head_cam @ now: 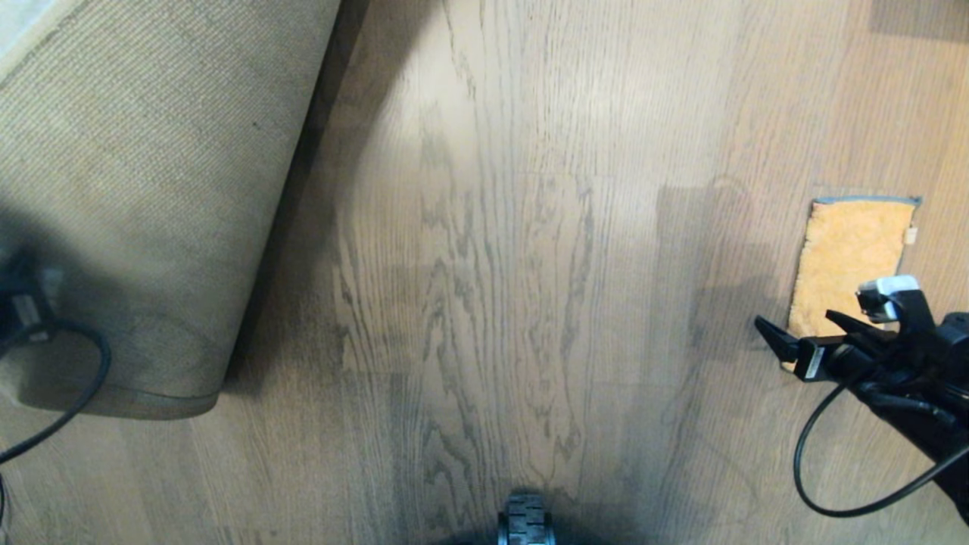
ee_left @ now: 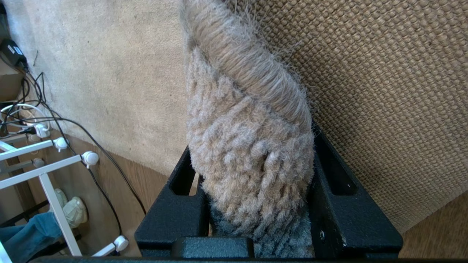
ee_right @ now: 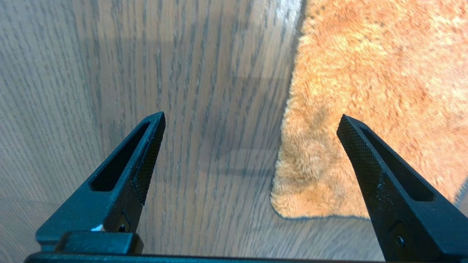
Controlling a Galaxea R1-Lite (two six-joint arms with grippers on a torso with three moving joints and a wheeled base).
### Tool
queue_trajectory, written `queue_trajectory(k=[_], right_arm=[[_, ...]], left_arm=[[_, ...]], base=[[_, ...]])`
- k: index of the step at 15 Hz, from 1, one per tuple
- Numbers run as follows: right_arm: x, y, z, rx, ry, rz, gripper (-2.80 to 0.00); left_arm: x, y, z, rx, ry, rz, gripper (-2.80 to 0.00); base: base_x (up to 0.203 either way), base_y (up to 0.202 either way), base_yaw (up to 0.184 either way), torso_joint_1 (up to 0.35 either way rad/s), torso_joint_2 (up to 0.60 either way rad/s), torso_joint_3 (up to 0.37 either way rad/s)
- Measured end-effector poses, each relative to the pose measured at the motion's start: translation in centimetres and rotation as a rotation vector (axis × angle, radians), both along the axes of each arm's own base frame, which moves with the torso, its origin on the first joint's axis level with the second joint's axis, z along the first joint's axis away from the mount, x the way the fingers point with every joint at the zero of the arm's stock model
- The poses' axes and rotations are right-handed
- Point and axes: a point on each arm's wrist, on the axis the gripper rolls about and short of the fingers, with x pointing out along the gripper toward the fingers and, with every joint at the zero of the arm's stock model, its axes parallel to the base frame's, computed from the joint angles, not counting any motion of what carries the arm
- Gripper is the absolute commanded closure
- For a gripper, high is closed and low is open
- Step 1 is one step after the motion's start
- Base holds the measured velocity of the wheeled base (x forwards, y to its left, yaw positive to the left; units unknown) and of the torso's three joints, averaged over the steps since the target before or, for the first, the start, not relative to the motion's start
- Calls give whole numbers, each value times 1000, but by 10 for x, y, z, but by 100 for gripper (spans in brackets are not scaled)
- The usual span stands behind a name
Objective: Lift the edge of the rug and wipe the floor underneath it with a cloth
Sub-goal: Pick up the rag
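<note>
Left gripper (ee_left: 256,204), at the left edge of the head view and mostly hidden in shadow there, is clamped on the rug edge (ee_left: 252,146): the wrist view shows both black fingers (ee_left: 340,215) pressed against the thick pile border, which is pinched between them. Right gripper (ee_right: 250,124) hangs above the floor (head_cam: 500,250) at the right side of the head view, jaws spread wide and holding nothing; one fingertip sits over bare planks, the other over the cloth (ee_right: 369,80).

Floor: grey-brown wood-grain planks with dark streaks, bare across the middle of the view.

Rug: its folded-up part (head_cam: 144,189) shows the coarse tan woven backing (ee_left: 384,95) facing the head camera, with a rounded corner toward the near-left of the floor and a dark shadow along its right side.

Cloth: an orange fluffy rectangle with thin grey edging, lying flat near the right edge of the floor, well apart from the rug. A small white tag (head_cam: 911,235) appears to sit on its right side.

Wheel (head_cam: 525,527): dark, at the near edge, centre.
</note>
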Motion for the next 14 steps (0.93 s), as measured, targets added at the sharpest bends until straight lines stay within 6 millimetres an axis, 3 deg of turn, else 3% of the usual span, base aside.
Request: queue_trajectory(k=[9, 14], right_arm=[[8, -30, 6, -8, -42, -95, -280], [17, -36, 2, -8, -43, -108, -280]], left_arm=[[-1, 0, -3, 0, 10, 0, 0], [-1, 0, -3, -1, 11, 1, 0]], base=[[0, 0, 0, 0, 0, 0], [0, 0, 0, 0, 0, 0]])
